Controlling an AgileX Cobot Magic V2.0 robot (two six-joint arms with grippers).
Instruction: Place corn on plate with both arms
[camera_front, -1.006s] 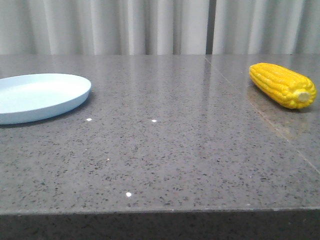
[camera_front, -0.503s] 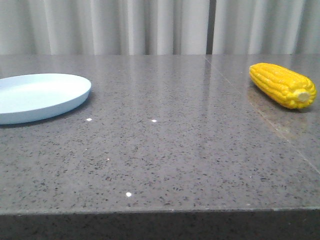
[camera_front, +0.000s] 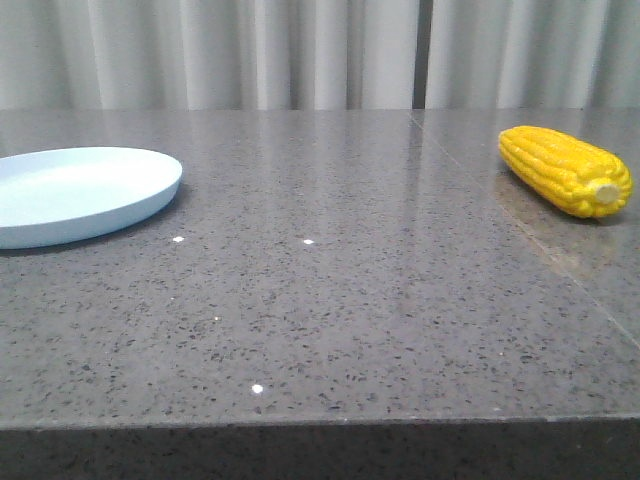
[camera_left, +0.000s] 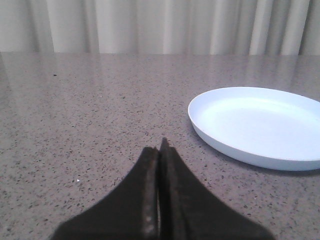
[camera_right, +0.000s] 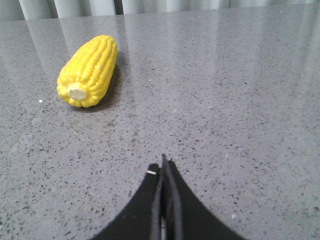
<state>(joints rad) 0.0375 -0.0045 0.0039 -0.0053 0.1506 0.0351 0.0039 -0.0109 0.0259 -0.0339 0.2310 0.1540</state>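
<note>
The glossy corn (camera_right: 89, 70), well apart from the plate (camera_left: 260, 125), may roll; both end effectors, left (camera_left: 159, 150) and right (camera_right: 163, 167), are pressed together, empty.

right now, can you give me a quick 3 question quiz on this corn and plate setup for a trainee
1. True or false: the corn already lies on the plate.
2. Which hand is nearer the corn: A) left hand B) right hand?
3. Fill in: both hands are ____ and hold nothing.

Key: 1. False, it lies on the table, far right, apart from the plate at far left. 2. B. 3. shut.
</note>
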